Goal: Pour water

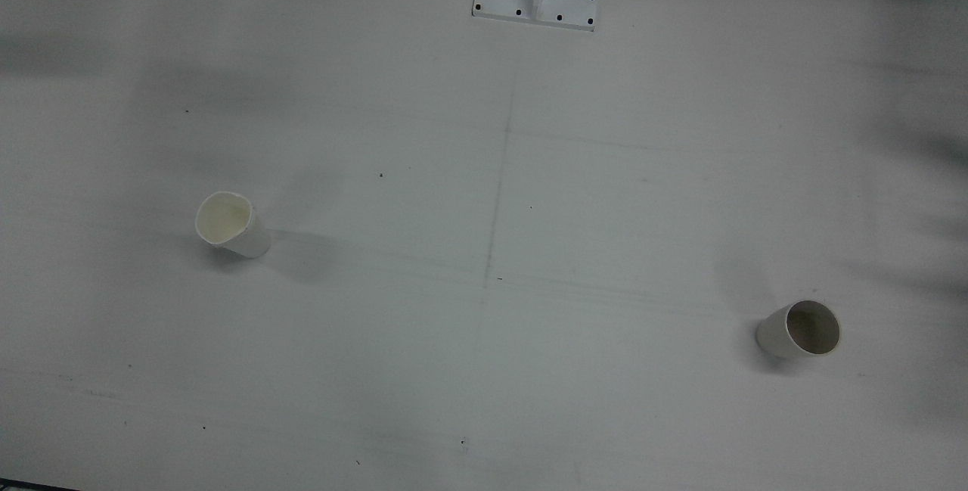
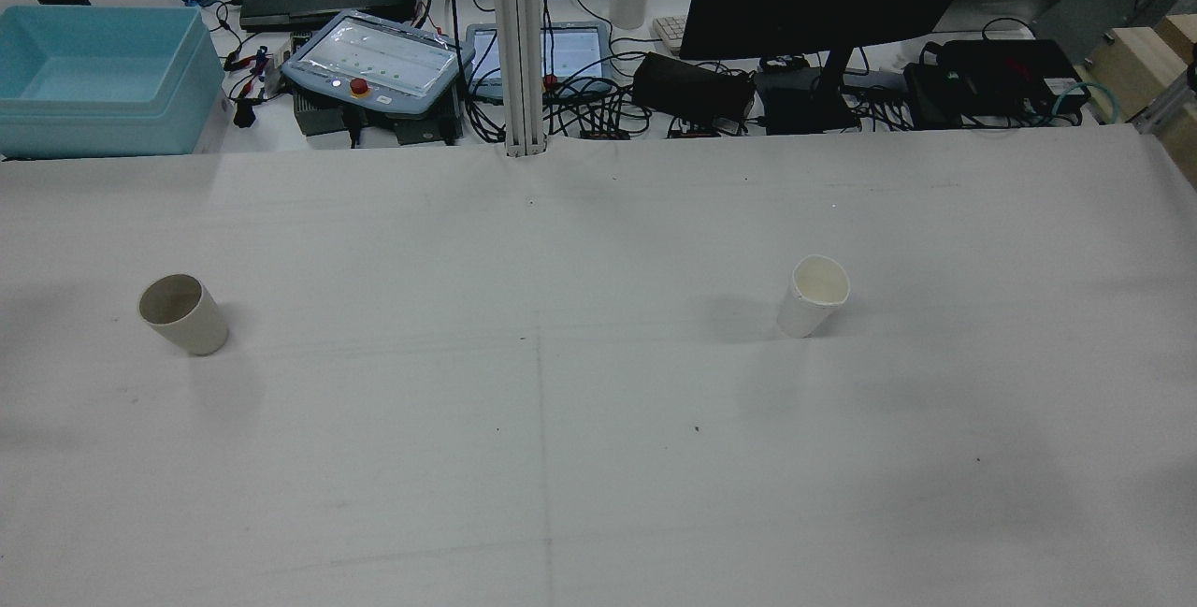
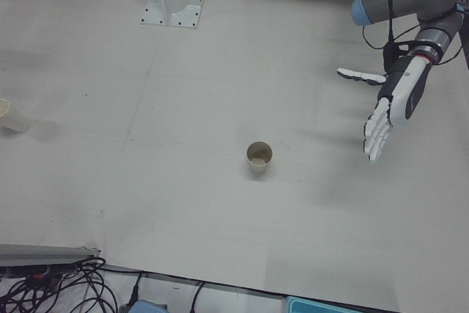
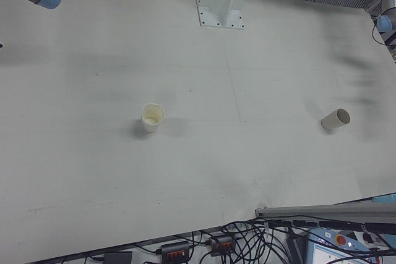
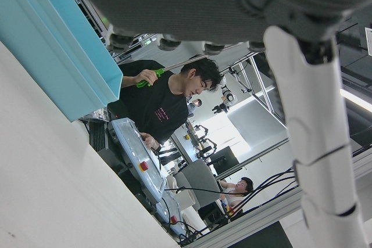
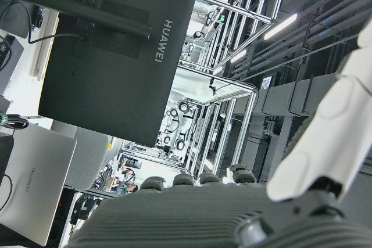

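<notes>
The bench [image 2: 598, 457] is plain off-white. Both paper cups are white outside: one [image 1: 800, 329] dull brown within, the other [image 1: 231, 224] pale cream within. The left hand [image 3: 392, 108] has white fingers and a dark grey back. The bin [image 2: 98, 79] is light turquoise.

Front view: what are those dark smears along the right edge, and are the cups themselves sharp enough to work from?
In the front view the smears are soft shadows on the table, only a bit of an arm in frame, at the top left corner; both paper cups, left and right, are slightly soft but readable, rims distinct. The left-front view shows the left hand open and sharp. The hand views are close-up and hand-dominated.
</notes>
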`<state>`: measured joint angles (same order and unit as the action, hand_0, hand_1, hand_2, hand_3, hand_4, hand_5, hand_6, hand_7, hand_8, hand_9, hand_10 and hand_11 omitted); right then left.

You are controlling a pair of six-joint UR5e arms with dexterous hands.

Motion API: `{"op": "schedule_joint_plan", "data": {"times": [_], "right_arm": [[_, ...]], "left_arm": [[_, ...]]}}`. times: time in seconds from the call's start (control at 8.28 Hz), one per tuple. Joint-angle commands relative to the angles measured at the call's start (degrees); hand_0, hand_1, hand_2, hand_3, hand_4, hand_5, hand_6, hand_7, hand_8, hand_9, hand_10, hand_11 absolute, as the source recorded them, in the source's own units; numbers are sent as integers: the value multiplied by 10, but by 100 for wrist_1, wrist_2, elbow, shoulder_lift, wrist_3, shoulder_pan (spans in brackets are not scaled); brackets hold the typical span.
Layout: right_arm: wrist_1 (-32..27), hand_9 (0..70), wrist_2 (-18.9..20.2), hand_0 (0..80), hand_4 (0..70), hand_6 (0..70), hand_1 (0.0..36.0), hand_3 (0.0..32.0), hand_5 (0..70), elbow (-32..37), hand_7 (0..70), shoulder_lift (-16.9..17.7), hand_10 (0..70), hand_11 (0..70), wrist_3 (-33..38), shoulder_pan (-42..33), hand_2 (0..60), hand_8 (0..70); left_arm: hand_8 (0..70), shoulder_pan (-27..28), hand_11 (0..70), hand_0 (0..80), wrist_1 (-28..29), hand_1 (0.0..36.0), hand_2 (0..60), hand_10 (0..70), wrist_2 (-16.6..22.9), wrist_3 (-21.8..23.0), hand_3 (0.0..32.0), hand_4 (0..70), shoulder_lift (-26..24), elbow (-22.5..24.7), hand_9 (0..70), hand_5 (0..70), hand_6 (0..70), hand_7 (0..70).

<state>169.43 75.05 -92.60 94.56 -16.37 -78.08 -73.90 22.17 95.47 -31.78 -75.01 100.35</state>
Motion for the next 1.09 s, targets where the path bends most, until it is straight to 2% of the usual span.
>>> {"op": "schedule_joint_plan", "data": {"times": [0.0,0.12,0.24,0.36,0.48,0.6,0.72,0.85,0.97], "right_arm": [[11,0,19,449,27,0,96,0,67,-56,0,-8,0,0,-58,91,34,3],[11,0,19,457,19,0,104,0,62,-56,0,-8,0,0,-250,126,35,0],[11,0,10,472,16,0,131,0,44,-56,0,-8,0,0,-409,222,42,0],[11,0,1,469,2,0,128,0,34,-39,0,-8,0,0,-419,336,34,0],[19,0,1,460,11,0,113,0,43,-30,0,-8,0,0,-437,372,31,0],[19,0,1,457,22,0,104,0,55,-21,0,-8,0,0,-446,372,34,0],[19,0,1,455,32,0,99,0,62,-21,0,-8,0,0,-437,372,31,0],[19,0,1,455,37,0,100,0,69,-12,0,-8,0,0,-437,372,35,0],[19,0,1,457,38,0,100,0,72,-12,0,-8,0,0,-437,372,35,0]], "left_arm": [[0,190,51,516,654,186,1,20,-2,-468,214,0,-4,-716,0,0,0,9],[0,270,52,512,961,187,11,21,-20,-670,214,0,-31,-1076,0,0,0,11],[0,384,54,509,1182,187,22,22,-46,-854,154,0,-40,-1297,0,0,0,18],[0,455,55,508,1201,184,20,23,-64,-874,114,0,-75,-1369,0,0,0,23],[0,525,57,507,1167,185,24,24,-168,-909,126,0,-301,-1465,0,0,0,21],[0,874,59,505,1114,187,31,26,-361,-892,134,0,-495,-1518,0,0,0,20],[0,1243,59,501,1114,184,42,27,-737,-813,92,0,-679,-1693,0,0,4,26],[0,1490,58,496,1227,177,42,26,-1002,-603,64,0,-794,-1929,0,0,8,27],[0,1606,56,485,1271,164,47,26,-1144,-567,58,0,-839,-1984,0,0,6,25]]}}
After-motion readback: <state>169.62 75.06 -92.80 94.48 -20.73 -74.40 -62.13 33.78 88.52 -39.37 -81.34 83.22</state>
